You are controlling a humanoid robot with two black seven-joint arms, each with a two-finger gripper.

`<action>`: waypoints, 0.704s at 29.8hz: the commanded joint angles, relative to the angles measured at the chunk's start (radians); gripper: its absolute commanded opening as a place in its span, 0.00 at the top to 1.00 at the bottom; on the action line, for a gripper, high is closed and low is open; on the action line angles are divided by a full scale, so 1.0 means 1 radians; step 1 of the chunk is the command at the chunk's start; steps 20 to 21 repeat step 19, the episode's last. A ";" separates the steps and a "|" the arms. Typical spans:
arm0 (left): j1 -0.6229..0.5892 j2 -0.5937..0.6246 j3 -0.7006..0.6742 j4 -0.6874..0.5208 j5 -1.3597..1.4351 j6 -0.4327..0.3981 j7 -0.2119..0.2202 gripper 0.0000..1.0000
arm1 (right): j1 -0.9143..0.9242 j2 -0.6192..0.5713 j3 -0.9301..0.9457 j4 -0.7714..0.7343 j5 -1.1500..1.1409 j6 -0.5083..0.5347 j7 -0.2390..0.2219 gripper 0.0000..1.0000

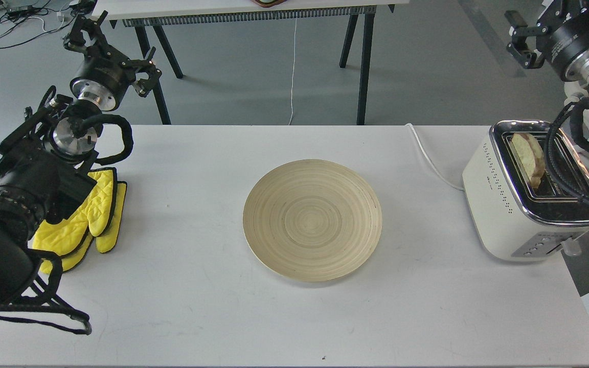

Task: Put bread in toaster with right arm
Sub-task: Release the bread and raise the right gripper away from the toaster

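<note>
From the head view, the bread point(528, 157) stands in the left slot of the toaster point(514, 204), at the right of the frame. Its top pokes up out of the slot.

The right gripper point(522, 41) hangs in the upper right corner, well above the toaster. It grasps nothing, and its fingers look spread apart.

The left gripper point(87, 36) is in the upper left, holding nothing, fingers spread too. Yellow mitts point(87, 220) lie under that arm.

A bare plate point(312, 220) sits in the middle of the table point(197, 317).

I think bread is light, soft and easy to squash. Pinch it gently by the crust edges. The job looks barely started.
</note>
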 commanded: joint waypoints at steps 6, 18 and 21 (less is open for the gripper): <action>0.000 0.001 -0.006 0.000 0.000 0.000 0.000 0.00 | 0.004 0.174 0.107 -0.270 0.125 0.168 0.005 0.00; 0.000 0.001 -0.006 0.000 0.000 0.000 0.000 0.00 | 0.025 0.231 0.135 -0.321 0.125 0.165 0.006 0.00; 0.000 0.001 -0.006 0.000 0.000 0.000 0.000 0.00 | 0.027 0.231 0.136 -0.321 0.125 0.165 0.006 0.00</action>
